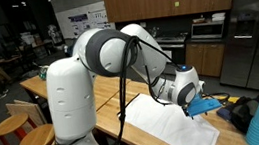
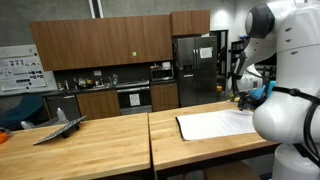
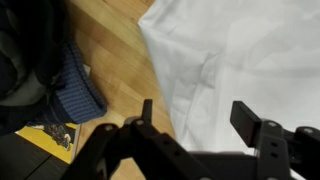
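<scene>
White cloth (image 3: 240, 50) on wooden table (image 3: 112, 52), its edge directly beneath the hand (image 3: 196, 108)

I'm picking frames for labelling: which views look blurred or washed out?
Wrist view: the white sheet is nearly washed out, its folds faint; the end effector is a dark, soft silhouette. Both exterior views: soft and dim behind, the white arm bright.

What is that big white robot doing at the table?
A white robot arm is reaching down over a wooden table. Its gripper hangs open over the edge of a white cloth that lies spread out on the wood. It is not holding anything. A dark blue bundle of fabric lies beside the cloth.
</scene>
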Robot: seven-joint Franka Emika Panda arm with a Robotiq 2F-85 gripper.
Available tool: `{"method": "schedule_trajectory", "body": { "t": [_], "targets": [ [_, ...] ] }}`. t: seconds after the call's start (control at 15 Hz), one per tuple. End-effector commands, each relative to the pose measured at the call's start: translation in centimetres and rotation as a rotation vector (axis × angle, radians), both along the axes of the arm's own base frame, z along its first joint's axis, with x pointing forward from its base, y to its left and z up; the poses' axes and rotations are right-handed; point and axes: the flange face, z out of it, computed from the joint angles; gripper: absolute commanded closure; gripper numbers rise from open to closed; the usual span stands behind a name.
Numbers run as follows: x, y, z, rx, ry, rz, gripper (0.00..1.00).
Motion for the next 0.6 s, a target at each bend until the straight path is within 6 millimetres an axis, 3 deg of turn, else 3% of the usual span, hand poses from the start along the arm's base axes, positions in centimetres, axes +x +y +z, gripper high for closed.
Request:
{"method": "schedule_trajectory", "body": {
  "t": [0.0,0.53],
  "targets": [
    [-0.4,-0.1,-0.2,0.036,0.04,0.011,0.31],
    [-3.3,-2.1,-1.2,0.037,0.105,-0.035,0.26]
  ]
}}
